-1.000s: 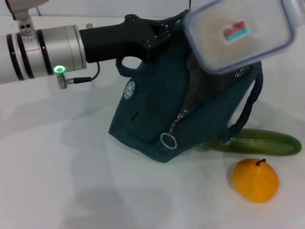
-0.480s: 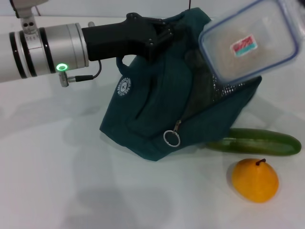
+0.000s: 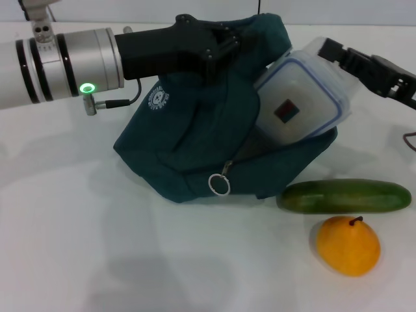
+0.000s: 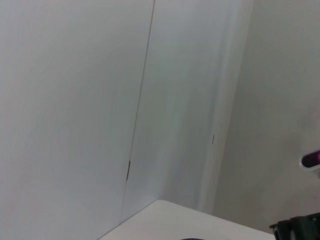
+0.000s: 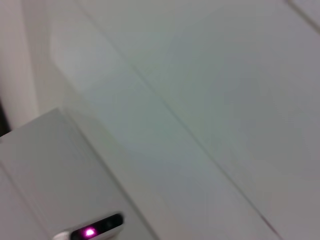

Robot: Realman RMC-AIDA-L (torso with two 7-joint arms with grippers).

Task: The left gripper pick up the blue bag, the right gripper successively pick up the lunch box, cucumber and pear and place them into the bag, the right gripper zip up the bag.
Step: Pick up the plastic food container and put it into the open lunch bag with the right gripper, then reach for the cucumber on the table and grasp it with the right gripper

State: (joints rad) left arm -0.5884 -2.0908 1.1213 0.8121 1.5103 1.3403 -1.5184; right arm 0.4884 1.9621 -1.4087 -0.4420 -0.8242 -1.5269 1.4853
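My left gripper [image 3: 220, 44] is shut on the top of the blue bag [image 3: 188, 140] and holds its mouth open toward the right. The bag's base rests on the table, and its ring pull [image 3: 219, 186] hangs at the front. The lunch box [image 3: 300, 104] is tilted and sits partly inside the bag's opening. My right gripper [image 3: 335, 53] comes in from the right and is shut on the box's upper far edge. The cucumber [image 3: 346, 196] lies on the table right of the bag. The pear [image 3: 348, 246] sits just in front of it.
The white table [image 3: 97, 247] stretches to the front and left of the bag. The silver left arm [image 3: 58, 65] with its green light spans the upper left. Both wrist views show mostly pale walls.
The right gripper has carried the lunch box down and away from the camera into the bag's mouth. The bag has swung left and its opening has tipped further right.
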